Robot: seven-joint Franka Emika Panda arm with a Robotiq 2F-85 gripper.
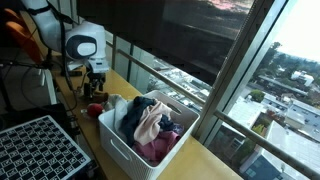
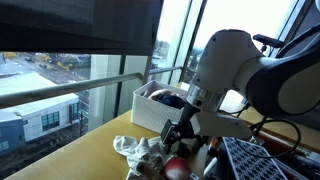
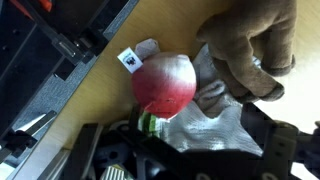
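A red round soft thing (image 3: 165, 83) with a small white tag lies on the wooden tabletop, partly on a pale grey cloth (image 3: 215, 120). A brown plush animal (image 3: 250, 45) lies just beyond it. My gripper (image 3: 188, 160) hangs open right above this small pile, with its dark fingers (image 3: 283, 150) spread to either side and nothing between them. In both exterior views the gripper (image 1: 93, 86) (image 2: 182, 134) hovers over the red thing (image 1: 95, 108) (image 2: 175, 167) and the crumpled cloth (image 2: 140, 152), not touching them.
A white basket (image 1: 112, 138) (image 2: 150, 110) full of mixed clothes stands next to the pile, by the window railing. A black gridded tray (image 1: 40, 150) (image 2: 255, 160) sits at the table's near side. Window glass runs along the far edge.
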